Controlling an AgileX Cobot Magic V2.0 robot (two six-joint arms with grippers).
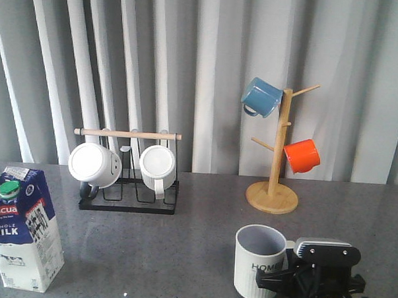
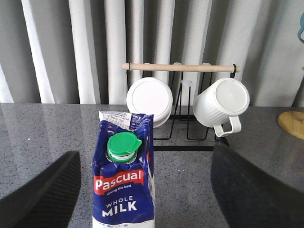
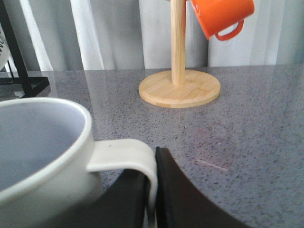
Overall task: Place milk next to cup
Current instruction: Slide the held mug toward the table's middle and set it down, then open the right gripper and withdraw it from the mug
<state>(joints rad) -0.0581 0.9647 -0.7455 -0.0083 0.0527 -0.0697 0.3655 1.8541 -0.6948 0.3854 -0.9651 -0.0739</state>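
1. The milk (image 1: 25, 230), a tall blue-and-white gable-top carton with a green round cap and a red label, stands upright on the grey speckled table (image 1: 182, 240), far off to the left of the cream-white ribbed mug printed "HOME" (image 1: 260, 262). The two are well apart, with bare table between them.

2. My left gripper (image 2: 145, 190) is the nearer one to the carton. In the left wrist view its two dark fingers (image 2: 42, 194) are spread wide, with the carton beyond them, not touching it. So this gripper is released and empty, with the carton in front of its fingers.

3. The carton's long axis runs straight up, and its capped, labelled face is turned towards my left wrist.

4. My right gripper (image 1: 315, 276) sits just right of the ribbed mug. In the right wrist view the mug's handle (image 3: 126, 159) lies between the dark fingers (image 3: 190, 199), which look clenched on it.

5. Behind the ribbed mug, a bamboo mug tree (image 1: 275, 172) carries a blue enamel mug (image 1: 261, 97) and an orange one (image 1: 301, 155). Further left of the tree, a black wire rack with a wooden bar (image 1: 129, 169) holds two white mugs (image 1: 94, 164).

6. My judgement: the left fingers must close on the carton, then carry it rightwards towards the ribbed mug.
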